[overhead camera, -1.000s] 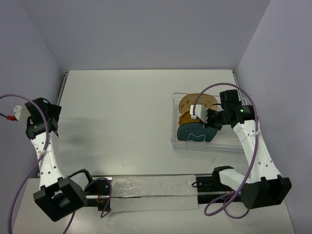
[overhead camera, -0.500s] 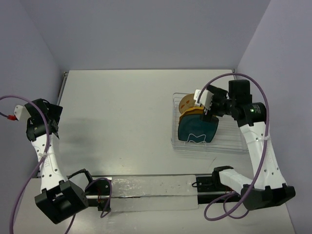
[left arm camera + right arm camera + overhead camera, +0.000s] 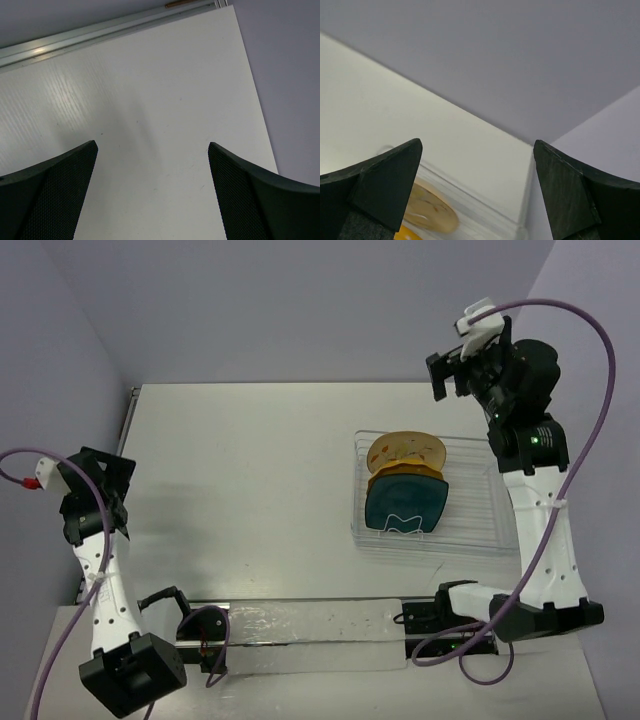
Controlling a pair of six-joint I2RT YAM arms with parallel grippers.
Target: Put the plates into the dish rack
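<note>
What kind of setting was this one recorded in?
Probably a lab test cell, not a kitchen: a bare white table boxed in by plain walls, two robot arms bolted at its near edge, and a dish rack holding plates.

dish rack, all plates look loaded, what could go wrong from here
The teal plate, orange plate and rearmost plate lean crowded together at the dish rack's left end, so one might tip or slip between wires. The open right gripper hangs high near the rack; a careless descent could knock them.
</note>
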